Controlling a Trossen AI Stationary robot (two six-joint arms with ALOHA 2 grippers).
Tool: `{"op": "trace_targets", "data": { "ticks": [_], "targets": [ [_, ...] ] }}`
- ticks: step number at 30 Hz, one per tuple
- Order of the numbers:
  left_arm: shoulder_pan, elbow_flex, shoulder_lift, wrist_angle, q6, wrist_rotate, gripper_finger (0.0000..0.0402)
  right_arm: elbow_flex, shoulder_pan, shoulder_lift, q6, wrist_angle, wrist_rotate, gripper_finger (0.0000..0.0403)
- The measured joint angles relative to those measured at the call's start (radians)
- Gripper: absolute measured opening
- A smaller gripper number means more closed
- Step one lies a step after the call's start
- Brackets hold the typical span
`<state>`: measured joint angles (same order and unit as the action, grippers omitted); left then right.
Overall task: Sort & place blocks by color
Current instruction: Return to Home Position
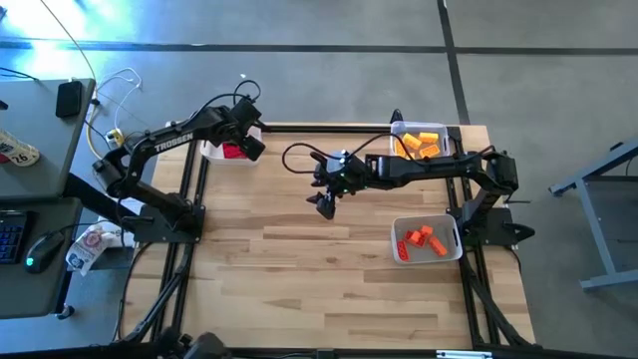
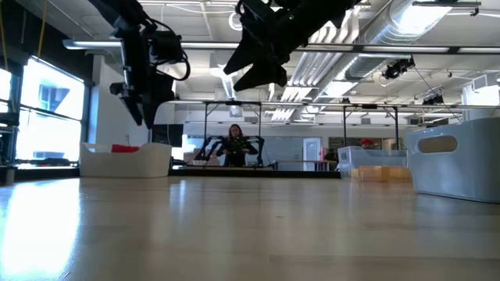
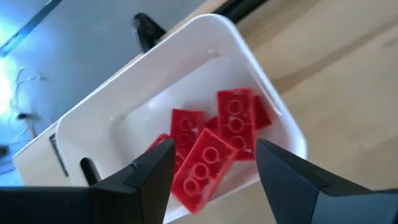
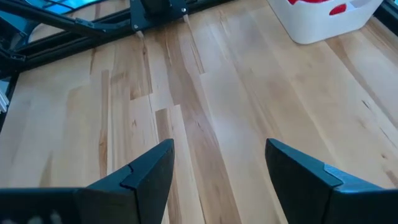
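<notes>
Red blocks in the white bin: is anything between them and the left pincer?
No, nothing visible. The left pincer hangs open above the red blocks in the white bin. The right pincer hovers open elsewhere.

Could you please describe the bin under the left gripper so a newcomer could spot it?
On the wooden table, look left, where the left gripper hangs open. Beneath it sits the white bin of red blocks. It alone stands there; the other two trays are at the right edge, and the right gripper hovers mid-table.
</notes>
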<state>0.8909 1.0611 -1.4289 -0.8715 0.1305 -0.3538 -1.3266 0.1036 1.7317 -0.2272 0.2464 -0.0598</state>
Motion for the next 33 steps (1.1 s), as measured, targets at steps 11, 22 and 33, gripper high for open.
{"op": "trace_targets", "data": {
  "ticks": [11,22,33],
  "targets": [
    [-0.087,0.000,0.166,0.025,-0.006,0.194,0.0205,0.000,0.000,0.000,0.034,0.063,-0.060,0.0238],
    [-0.380,-0.076,0.373,0.265,0.007,0.200,0.0205,0.000,0.017,-0.132,0.131,0.212,0.064,0.0238],
    [-0.600,-0.412,0.534,0.578,0.046,0.213,0.0205,-0.001,0.016,-0.332,0.141,0.407,0.287,0.0238]
  ]
}}
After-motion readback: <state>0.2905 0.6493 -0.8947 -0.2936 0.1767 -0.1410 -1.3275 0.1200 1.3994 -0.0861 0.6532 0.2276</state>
